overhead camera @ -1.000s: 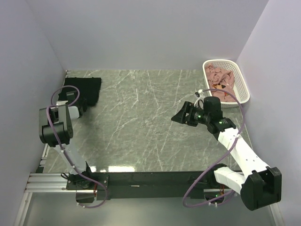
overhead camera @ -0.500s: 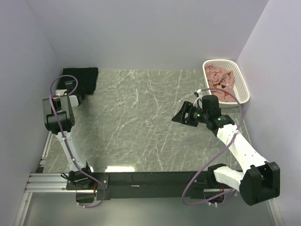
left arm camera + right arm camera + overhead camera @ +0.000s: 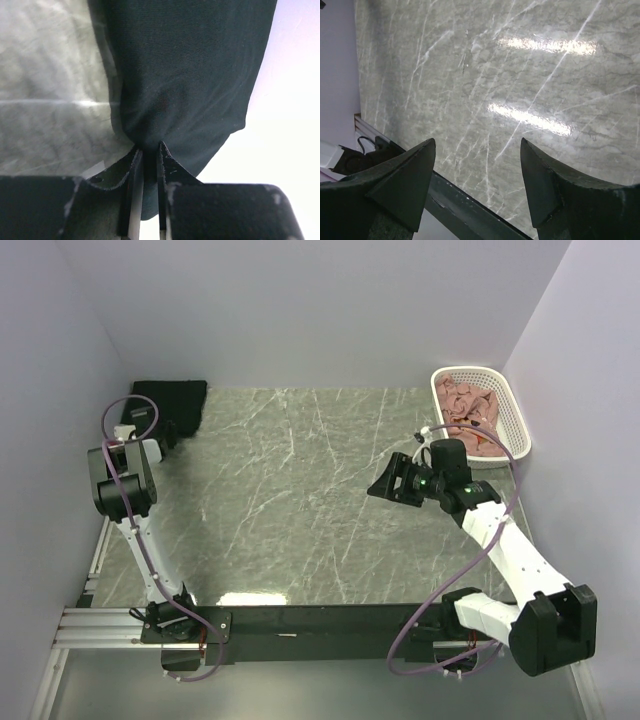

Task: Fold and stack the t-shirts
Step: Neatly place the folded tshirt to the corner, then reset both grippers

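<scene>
The black t-shirt (image 3: pixel 176 402) lies folded in the far left corner of the table, against the back wall. My left gripper (image 3: pixel 163 436) is shut on its near edge; the left wrist view shows the black cloth (image 3: pixel 185 75) pinched between the narrow jaws (image 3: pixel 148 150). The dusty pink t-shirts (image 3: pixel 470 412) lie heaped in the white basket (image 3: pixel 513 418) at the far right. My right gripper (image 3: pixel 383 484) is open and empty over the marble, left of the basket; in the right wrist view (image 3: pixel 477 150) its fingers stand wide apart.
Marble tabletop (image 3: pixel 300 500) with lilac walls on three sides. A dark rail (image 3: pixel 320 618) runs along the near edge, also in the right wrist view (image 3: pixel 460 205). The left arm's cable (image 3: pixel 110 425) loops near the left wall.
My left gripper has moved the black t-shirt back and left into the far corner, where it now lies more compact. The right arm has shifted only slightly.
</scene>
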Tool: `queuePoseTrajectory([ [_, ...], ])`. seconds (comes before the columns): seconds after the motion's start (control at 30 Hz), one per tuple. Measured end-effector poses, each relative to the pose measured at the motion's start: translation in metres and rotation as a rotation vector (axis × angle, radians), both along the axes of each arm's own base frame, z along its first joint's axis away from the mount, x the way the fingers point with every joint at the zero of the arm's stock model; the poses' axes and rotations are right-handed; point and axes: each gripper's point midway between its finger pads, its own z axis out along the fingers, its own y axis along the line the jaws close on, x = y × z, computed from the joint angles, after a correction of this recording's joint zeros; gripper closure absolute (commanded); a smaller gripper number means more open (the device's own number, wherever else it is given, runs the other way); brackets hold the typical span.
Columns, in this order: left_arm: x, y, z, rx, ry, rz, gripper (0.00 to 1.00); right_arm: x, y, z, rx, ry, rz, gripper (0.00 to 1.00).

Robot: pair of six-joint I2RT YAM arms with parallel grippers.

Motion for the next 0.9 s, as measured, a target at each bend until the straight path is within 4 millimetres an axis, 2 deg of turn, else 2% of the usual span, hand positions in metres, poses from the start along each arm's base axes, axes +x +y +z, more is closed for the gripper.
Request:
queuePoseTrajectory([
  [0.1, 0.004, 0.002, 0.001, 0.016, 0.007, -0.012, 0.81, -0.002, -0.003, -0.001, -0.014, 0.003, -0.008, 0.25],
  [0.2, 0.004, 0.002, 0.000, 0.026, 0.016, -0.024, 0.70, -0.006, -0.007, 0.001, -0.028, -0.005, -0.016, 0.25],
  [0.3, 0.005, 0.001, 0.001, 0.028, 0.012, -0.035, 0.56, -0.008, -0.010, 0.005, -0.040, -0.017, -0.025, 0.25],
  [0.33, 0.006, 0.001, 0.002, 0.029, 0.007, -0.038, 0.46, -0.009, -0.011, 0.007, -0.043, -0.021, -0.029, 0.25],
  [0.4, 0.009, 0.000, 0.008, 0.032, -0.015, -0.047, 0.36, -0.009, -0.013, 0.011, -0.047, -0.031, -0.037, 0.25],
  [0.43, 0.009, 0.000, 0.011, 0.036, -0.022, -0.049, 0.27, -0.009, -0.014, 0.014, -0.050, -0.039, -0.043, 0.25],
  [0.5, 0.007, -0.001, 0.018, 0.041, -0.031, -0.055, 0.19, -0.010, -0.016, 0.020, -0.051, -0.059, -0.051, 0.25],
  [0.6, -0.009, -0.006, 0.023, 0.050, -0.017, -0.068, 0.02, -0.015, -0.021, 0.032, -0.060, -0.096, -0.070, 0.25],
  [0.77, -0.047, -0.020, 0.024, 0.052, 0.062, -0.113, 0.01, -0.019, -0.034, 0.057, -0.090, -0.165, -0.125, 0.24],
  [0.9, -0.094, -0.041, 0.024, 0.054, 0.152, -0.189, 0.01, -0.026, -0.052, 0.077, -0.137, -0.224, -0.195, 0.23],
])
